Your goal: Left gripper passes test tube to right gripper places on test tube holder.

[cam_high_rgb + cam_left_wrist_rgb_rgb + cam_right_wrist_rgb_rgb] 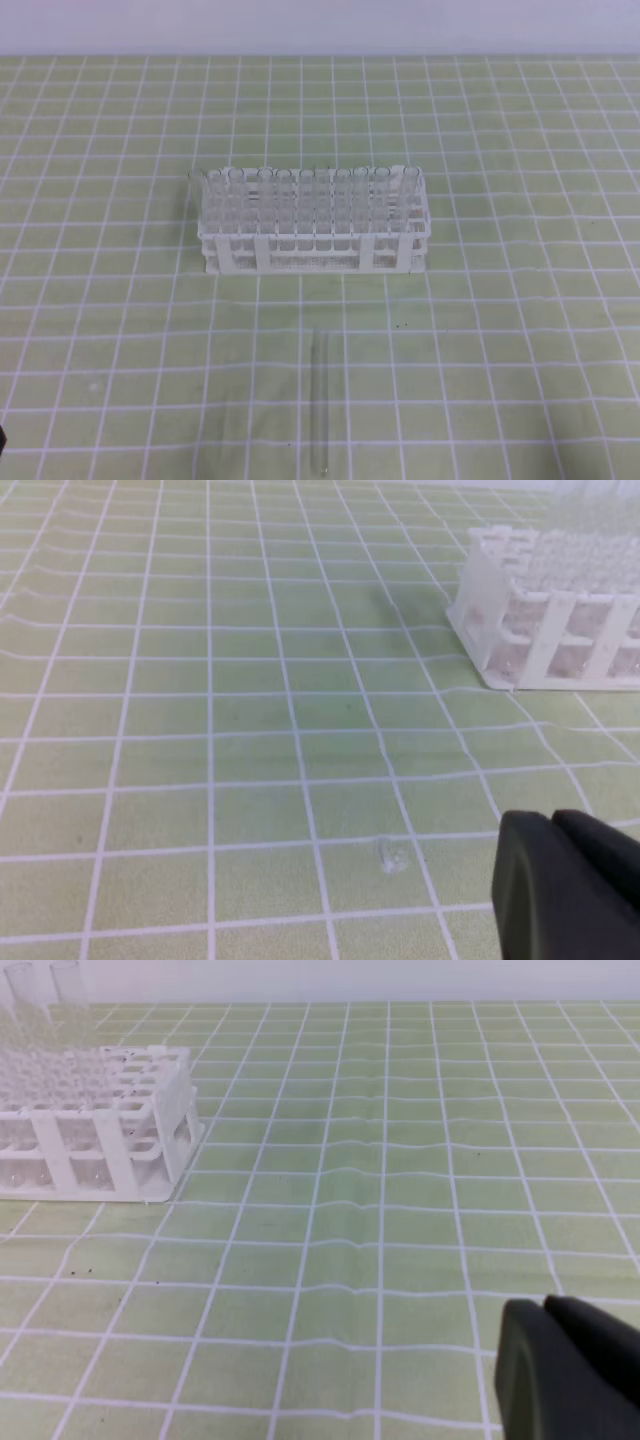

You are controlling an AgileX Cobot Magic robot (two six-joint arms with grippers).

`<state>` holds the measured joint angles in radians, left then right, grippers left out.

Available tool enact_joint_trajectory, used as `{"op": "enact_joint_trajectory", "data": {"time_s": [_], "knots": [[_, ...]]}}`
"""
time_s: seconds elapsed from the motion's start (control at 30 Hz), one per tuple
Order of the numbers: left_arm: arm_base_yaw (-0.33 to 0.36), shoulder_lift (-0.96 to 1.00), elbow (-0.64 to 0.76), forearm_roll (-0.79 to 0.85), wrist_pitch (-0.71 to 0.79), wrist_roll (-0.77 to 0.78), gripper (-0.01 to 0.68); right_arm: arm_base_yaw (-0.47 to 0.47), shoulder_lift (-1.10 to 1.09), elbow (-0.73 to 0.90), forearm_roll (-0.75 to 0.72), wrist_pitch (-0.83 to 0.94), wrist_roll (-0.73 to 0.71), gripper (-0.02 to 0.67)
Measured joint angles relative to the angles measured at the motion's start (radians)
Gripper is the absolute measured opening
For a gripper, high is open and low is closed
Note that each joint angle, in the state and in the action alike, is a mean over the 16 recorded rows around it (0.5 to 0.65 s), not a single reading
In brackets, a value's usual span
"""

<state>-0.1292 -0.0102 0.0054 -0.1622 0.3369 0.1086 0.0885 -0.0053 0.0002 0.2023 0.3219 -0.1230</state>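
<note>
slim clear glass test tube (319, 400) lies on the mat in front of white plastic lattice test tube holder (312, 222), long axis pointing toward it | black two-fingered left gripper (572, 890) closed, empty | black two-fingered right gripper (570, 1370) closed, empty | nearer arm: cannot tell

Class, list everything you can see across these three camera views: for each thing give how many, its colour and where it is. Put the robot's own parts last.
test tube: one, clear glass, lying flat on the mat, apart from and in front of the rack, near the bottom edge of the high view.
test tube holder: one, white lattice rack, middle of the mat, holding many upright clear tubes.
mat: one, light green with a white grid, covering the table.
left end effector: one, black, shut, empty, low right corner of the left wrist view.
right end effector: one, black, shut, empty, low right corner of the right wrist view.
</note>
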Motion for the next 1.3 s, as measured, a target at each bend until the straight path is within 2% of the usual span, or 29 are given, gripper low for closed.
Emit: {"op": "enact_joint_trajectory", "data": {"time_s": [0.93,1.3], "knots": [[0.000,-0.008,0.004,0.028,-0.049,0.000,-0.002,0.000,0.000,0.000,0.000,0.000,0.000,-0.016],[0.000,-0.010,0.004,-0.023,-0.133,-0.002,-0.002,0.000,0.000,0.000,-0.002,-0.005,0.000,-0.016]]}}
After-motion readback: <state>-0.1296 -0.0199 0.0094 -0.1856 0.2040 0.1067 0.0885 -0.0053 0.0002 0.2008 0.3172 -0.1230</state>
